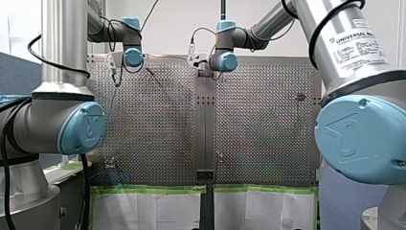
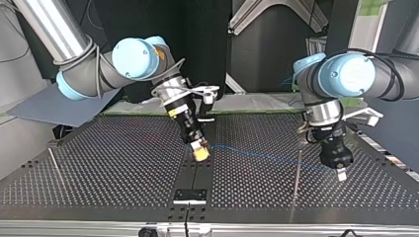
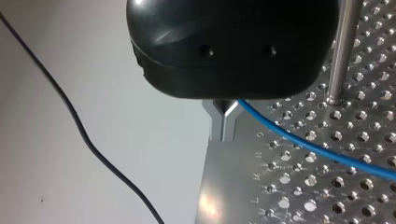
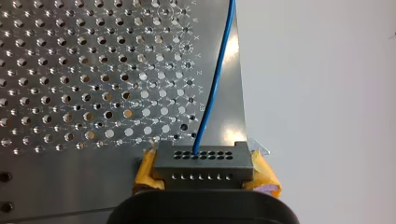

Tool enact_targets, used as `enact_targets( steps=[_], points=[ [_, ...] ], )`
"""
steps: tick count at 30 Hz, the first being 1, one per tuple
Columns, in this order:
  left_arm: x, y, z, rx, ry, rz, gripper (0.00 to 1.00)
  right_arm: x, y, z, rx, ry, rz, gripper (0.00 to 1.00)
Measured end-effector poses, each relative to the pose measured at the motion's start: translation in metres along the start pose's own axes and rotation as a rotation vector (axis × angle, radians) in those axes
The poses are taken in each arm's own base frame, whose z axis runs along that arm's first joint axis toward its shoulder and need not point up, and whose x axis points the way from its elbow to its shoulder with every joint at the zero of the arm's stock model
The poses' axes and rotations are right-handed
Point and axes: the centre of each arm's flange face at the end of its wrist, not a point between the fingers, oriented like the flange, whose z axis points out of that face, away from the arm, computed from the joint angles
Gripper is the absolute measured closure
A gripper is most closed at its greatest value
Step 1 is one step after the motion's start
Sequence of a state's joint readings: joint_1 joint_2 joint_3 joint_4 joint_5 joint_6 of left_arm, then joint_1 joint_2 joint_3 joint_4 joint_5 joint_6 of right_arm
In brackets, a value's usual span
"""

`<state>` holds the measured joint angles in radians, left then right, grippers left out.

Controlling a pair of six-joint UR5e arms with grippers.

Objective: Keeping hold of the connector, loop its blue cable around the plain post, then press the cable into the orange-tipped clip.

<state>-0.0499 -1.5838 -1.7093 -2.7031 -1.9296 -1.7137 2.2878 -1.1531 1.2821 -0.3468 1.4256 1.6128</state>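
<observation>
My right gripper (image 4: 201,179) has its yellow pads (image 4: 264,175) shut on the grey connector (image 4: 201,162). The blue cable (image 4: 215,79) leaves the connector's face and runs ahead over the perforated plate. In the top view the right gripper (image 2: 200,153) hovers high over the table's middle. From there the cable (image 2: 257,155) stretches past the thin plain post (image 2: 297,170) to my left gripper (image 2: 341,174). In the left wrist view the cable (image 3: 308,145) comes out at the shut fingertips of the black left gripper (image 3: 224,108). The post (image 3: 343,51) stands just beside it.
A second thin post (image 2: 54,163) stands at the top view's left. A black plate (image 2: 190,195) sits on the centre strip near that view's front edge. A small reddish-tipped piece (image 1: 219,154) shows on the board in the front view. A loose black wire (image 3: 70,116) hangs off the table's side.
</observation>
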Motion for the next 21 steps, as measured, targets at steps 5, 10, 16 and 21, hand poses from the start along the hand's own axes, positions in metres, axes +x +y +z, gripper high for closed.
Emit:
enact_targets(
  steps=[5, 10, 16, 21],
  points=[
    [0.020, 0.016, 0.015, -0.005, 0.030, -0.003, 0.98, -0.012, 0.005, 0.009, -0.005, -0.006, 0.005, 1.00],
    [0.030, 0.030, 0.030, 0.005, 0.028, -0.014, 0.98, -0.024, 0.007, 0.016, -0.004, -0.014, 0.008, 1.00],
    [0.037, 0.035, 0.043, 0.042, 0.007, -0.042, 0.98, -0.029, 0.009, 0.021, -0.004, -0.012, 0.007, 1.00],
    [0.049, 0.036, 0.051, 0.082, 0.023, -0.045, 0.98, -0.036, 0.012, 0.025, -0.007, -0.015, 0.007, 1.00]
  ],
)
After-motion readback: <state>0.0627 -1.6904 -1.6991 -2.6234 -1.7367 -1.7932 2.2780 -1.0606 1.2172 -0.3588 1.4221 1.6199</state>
